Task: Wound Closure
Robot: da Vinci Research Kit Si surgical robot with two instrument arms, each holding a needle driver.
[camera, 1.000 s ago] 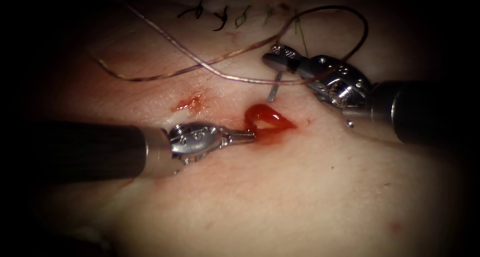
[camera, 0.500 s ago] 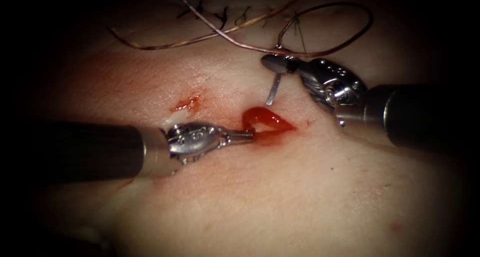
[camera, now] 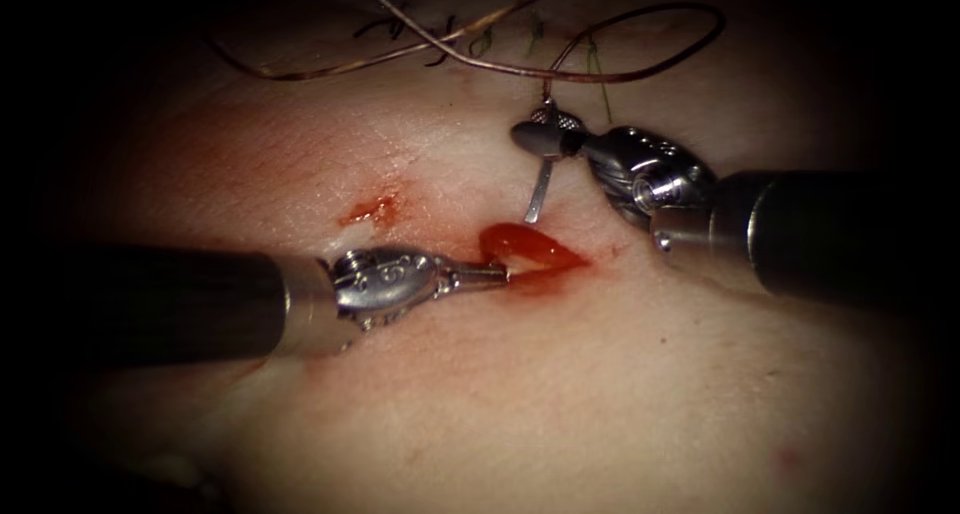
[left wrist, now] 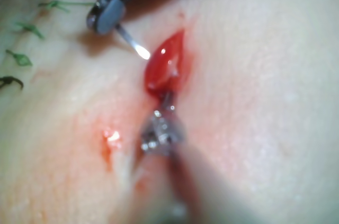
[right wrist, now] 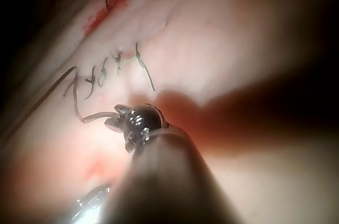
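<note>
My right fingers (camera: 537, 137) pinch the stiff, slippery needle (camera: 540, 189) near its thread end, tip hovering beside the cut (camera: 530, 249), while my left fingers (camera: 497, 270) press together at its edge.

My left tool (left wrist: 165, 99) rests with its narrow tip at the near end of the cut (left wrist: 168, 68), which is pooled with glossy red fluid (left wrist: 161, 75); I cannot tell how its jaws stand or whether they grip the tissue (left wrist: 254, 102). Beyond the cut, my right tool (left wrist: 108, 15) clamps the needle (left wrist: 132, 43), whose bright point hangs just beside the cut's far side, not in the tissue. Green cut ends of thread (left wrist: 21, 57) sit off to one side, and a small red smear (left wrist: 108, 142) marks the skin near my shaft.
</note>
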